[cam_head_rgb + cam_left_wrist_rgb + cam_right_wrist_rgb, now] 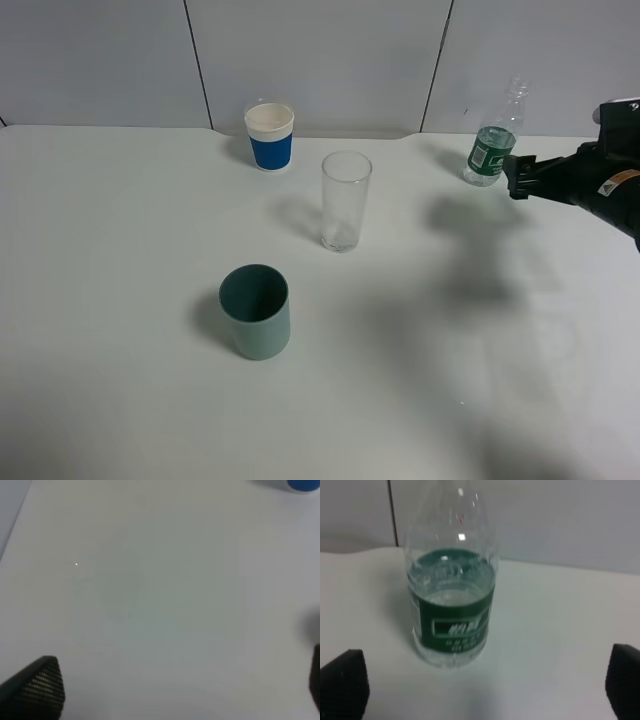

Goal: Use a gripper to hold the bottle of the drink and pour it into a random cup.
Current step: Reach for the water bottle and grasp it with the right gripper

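Note:
The clear bottle [493,145] with a green label stands upright at the back right of the white table [120,300]. In the right wrist view the bottle [451,605] stands a little ahead of my open right gripper [482,690], with the black fingertips [342,690] wide apart and holding nothing. In the high view my right gripper [518,176] reaches in from the right, just beside the bottle's lower body. The tall clear glass [346,200] stands empty near the table's middle. My left gripper [177,685] is open over bare table and does not show in the high view.
A blue-and-white paper cup [270,136] stands at the back, left of the glass; its blue edge shows in the left wrist view [302,484]. A teal-green cup [256,310] stands nearer the front. A grey panelled wall [320,60] runs behind the table.

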